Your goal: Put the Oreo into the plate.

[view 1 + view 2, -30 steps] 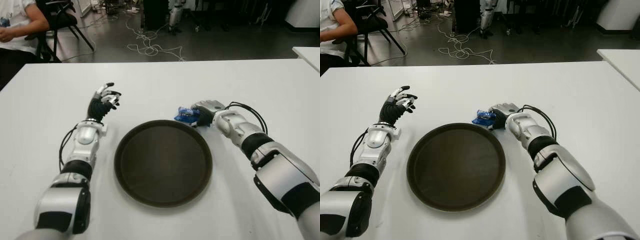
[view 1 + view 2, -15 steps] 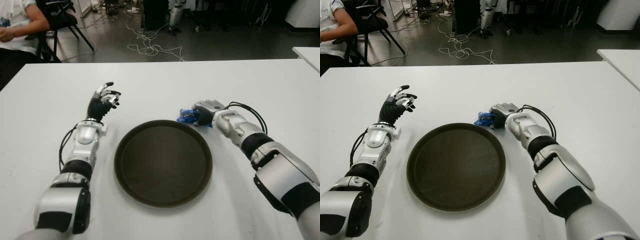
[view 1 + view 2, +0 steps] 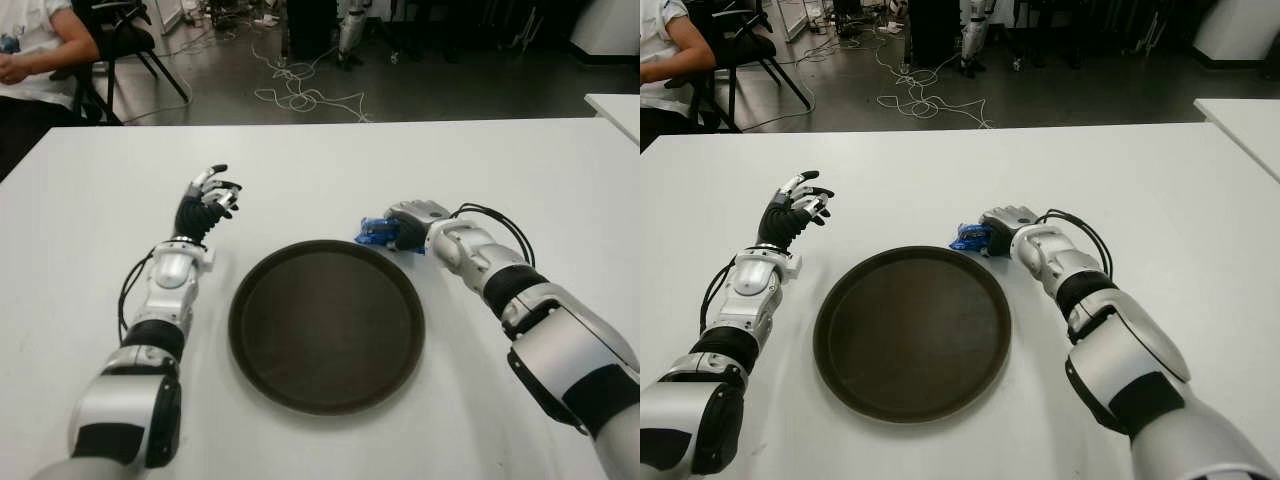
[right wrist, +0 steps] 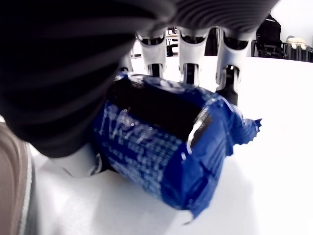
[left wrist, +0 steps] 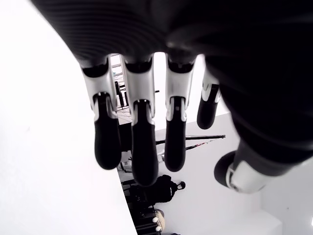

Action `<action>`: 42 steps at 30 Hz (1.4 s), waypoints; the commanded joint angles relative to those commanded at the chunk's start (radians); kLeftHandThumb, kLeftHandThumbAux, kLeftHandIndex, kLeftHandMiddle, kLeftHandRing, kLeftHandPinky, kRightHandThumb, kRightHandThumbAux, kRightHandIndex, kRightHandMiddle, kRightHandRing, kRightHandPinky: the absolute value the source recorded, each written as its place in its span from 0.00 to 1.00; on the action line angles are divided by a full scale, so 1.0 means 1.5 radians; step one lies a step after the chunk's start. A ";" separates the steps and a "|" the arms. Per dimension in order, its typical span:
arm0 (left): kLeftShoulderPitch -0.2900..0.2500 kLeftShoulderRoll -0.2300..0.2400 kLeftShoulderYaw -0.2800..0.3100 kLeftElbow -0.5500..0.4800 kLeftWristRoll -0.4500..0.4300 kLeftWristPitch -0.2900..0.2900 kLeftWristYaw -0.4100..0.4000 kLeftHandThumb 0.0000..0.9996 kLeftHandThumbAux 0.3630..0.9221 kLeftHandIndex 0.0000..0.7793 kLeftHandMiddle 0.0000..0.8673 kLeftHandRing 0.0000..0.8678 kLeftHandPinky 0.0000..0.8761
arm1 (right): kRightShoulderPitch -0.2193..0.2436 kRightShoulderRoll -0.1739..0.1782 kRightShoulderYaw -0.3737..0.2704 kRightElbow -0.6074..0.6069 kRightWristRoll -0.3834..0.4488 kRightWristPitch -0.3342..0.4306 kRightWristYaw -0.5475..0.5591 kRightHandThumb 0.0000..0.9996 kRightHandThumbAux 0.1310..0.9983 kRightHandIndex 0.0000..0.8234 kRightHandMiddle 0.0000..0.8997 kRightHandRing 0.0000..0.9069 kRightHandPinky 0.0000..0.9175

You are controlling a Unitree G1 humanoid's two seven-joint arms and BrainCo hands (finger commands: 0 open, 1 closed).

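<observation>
A blue Oreo packet sits just beyond the far right rim of the round dark plate, low over the white table. My right hand is shut on it. In the right wrist view its fingers curl over the far side of the Oreo packet, whose crimped end sticks out free. Whether the packet touches the table I cannot tell. My left hand is idle to the left of the plate, held up with fingers relaxed and nothing in them.
A person sits on a chair beyond the table's far left corner. Cables lie on the dark floor behind the table. The corner of another white table shows at the far right.
The right hand and the Oreo packet have shifted very slightly to the right along the plate's far rim. The left hand has stayed put.
</observation>
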 joint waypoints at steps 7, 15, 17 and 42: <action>0.000 -0.001 0.002 0.001 -0.002 -0.001 0.001 1.00 0.50 0.24 0.44 0.60 0.60 | 0.001 -0.004 -0.011 -0.003 0.001 -0.004 -0.002 0.68 0.70 0.52 0.75 0.74 0.72; -0.001 0.000 0.002 0.002 -0.003 0.004 0.003 1.00 0.50 0.24 0.45 0.60 0.56 | -0.010 -0.015 -0.020 -0.013 0.002 -0.001 0.001 0.68 0.70 0.52 0.75 0.74 0.72; -0.001 0.001 0.002 0.002 -0.004 0.005 0.002 1.00 0.50 0.24 0.45 0.60 0.55 | -0.012 -0.021 -0.022 -0.017 0.001 -0.002 -0.010 0.68 0.70 0.52 0.76 0.75 0.72; -0.002 0.004 0.007 0.009 -0.013 -0.003 -0.013 1.00 0.50 0.25 0.45 0.59 0.55 | 0.109 -0.189 -0.170 -0.481 0.017 0.032 -0.043 0.69 0.70 0.52 0.77 0.77 0.74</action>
